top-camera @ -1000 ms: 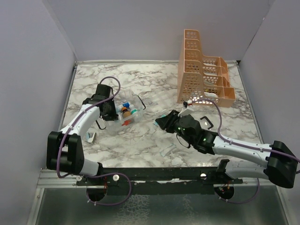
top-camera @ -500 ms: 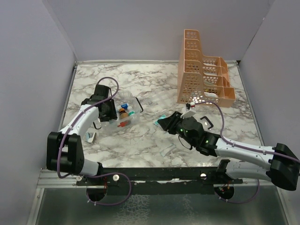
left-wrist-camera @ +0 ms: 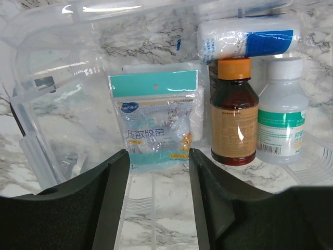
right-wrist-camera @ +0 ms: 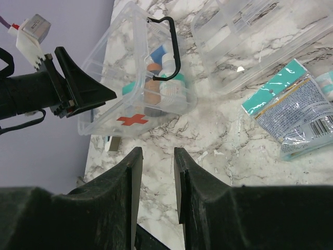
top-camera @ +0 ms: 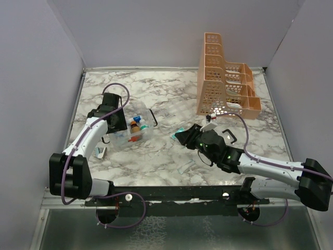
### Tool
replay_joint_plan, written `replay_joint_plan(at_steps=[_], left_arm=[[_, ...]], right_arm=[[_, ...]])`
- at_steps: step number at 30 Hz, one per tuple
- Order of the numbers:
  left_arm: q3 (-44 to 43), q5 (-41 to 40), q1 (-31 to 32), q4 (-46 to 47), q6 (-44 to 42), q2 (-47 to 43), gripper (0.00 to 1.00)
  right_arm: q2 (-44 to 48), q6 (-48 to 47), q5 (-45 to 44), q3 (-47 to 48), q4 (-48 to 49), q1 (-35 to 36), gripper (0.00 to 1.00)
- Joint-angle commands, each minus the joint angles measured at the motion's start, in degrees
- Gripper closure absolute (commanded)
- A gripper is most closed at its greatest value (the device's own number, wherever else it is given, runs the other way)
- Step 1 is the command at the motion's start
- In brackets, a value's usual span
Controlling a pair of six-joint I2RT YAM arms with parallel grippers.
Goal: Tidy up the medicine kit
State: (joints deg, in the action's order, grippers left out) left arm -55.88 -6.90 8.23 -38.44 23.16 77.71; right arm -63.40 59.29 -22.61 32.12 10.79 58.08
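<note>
The medicine kit [top-camera: 136, 130], a clear box with a red cross [right-wrist-camera: 131, 120] and a black handle [right-wrist-camera: 171, 39], lies on the marble left of centre. Through its clear wall [left-wrist-camera: 47, 88] the left wrist view shows a teal plaster packet [left-wrist-camera: 156, 120], a brown bottle [left-wrist-camera: 234, 117], a white bottle [left-wrist-camera: 281, 117] and a bandage roll [left-wrist-camera: 250, 39]. My left gripper [top-camera: 120, 124] [left-wrist-camera: 158, 156] stands open at the kit's left end, with nothing gripped. My right gripper [top-camera: 178, 136] [right-wrist-camera: 156, 153] is open and empty, right of the kit.
A teal packet [right-wrist-camera: 296, 109] lies on the marble beside a clear plastic tray [right-wrist-camera: 260, 36]. The tall orange rack [top-camera: 223, 83] stands at the back right. A small item [top-camera: 100, 152] lies near the left arm, and a thin strip [top-camera: 184, 167] lies near the front.
My left gripper has opened from shut and let go of the kit, which has shifted a little to the left. The right gripper has edged slightly right and stayed open.
</note>
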Motion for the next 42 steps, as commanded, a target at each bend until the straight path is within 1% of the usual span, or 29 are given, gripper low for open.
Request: replay_joint_plan(at_steps=[1, 5, 8, 11, 14, 19, 23, 28, 32, 34, 38, 42], left_arm=[[-1.13, -2.73, -0.49, -1.40, -0.90, -1.90, 0.47], [-0.99, -0.49, -0.49, -0.41, -1.15, -3.56, 0.49], [-0.70, 3.35, -0.45, 1.51, -1.60, -6.57, 0.49], [-0.14, 7.89, -0.41, 4.26, -2.12, -10.78, 0.50], [0.94, 11.51, -0.41, 6.87, -1.77, -15.22, 0.50], [6.82, 19.88, -0.32, 14.26, -1.44, -23.81, 0.49], [13.19, 23.65, -0.32, 19.42, -1.18, -32.66, 0.45], [18.36, 25.40, 0.04, 20.32, -0.24, -41.57, 0.41], [19.13, 25.88, 1.03, 20.62, 0.51, -43.55, 0.41], [19.15, 24.97, 1.31, 20.25, 0.10, -44.44, 0.41], [19.55, 23.97, 1.89, 19.69, -0.22, -46.76, 0.38], [19.49, 23.88, 1.88, 19.45, -0.26, -47.79, 0.38]], right_arm=[[-0.74, -0.12, -1.30, 0.56, 1.25, 0.35, 0.69], [-1.17, -0.99, -1.99, 1.20, -0.13, 0.28, 0.69], [-1.66, -2.87, -2.91, 1.79, -1.73, 0.36, 0.68], [-2.29, -4.81, -4.94, 3.20, -5.32, 0.28, 0.65], [-2.85, -7.05, -8.56, 4.69, -10.09, 0.19, 0.64], [-3.47, -11.17, -10.82, 5.35, -13.79, -0.54, 0.60], [-4.52, -13.76, -10.81, 6.27, -18.81, -2.30, 0.54], [-6.29, -17.58, -7.46, 6.70, -20.73, -4.34, 0.51], [-10.16, -20.64, -5.14, 8.94, -20.18, -4.99, 0.51], [-13.29, -23.66, -1.28, 11.23, -20.00, -5.37, 0.51], [-21.24, -24.03, 1.97, 16.65, -23.48, -5.53, 0.50], [-25.74, -24.82, 1.71, 20.33, -24.67, -5.53, 0.50]])
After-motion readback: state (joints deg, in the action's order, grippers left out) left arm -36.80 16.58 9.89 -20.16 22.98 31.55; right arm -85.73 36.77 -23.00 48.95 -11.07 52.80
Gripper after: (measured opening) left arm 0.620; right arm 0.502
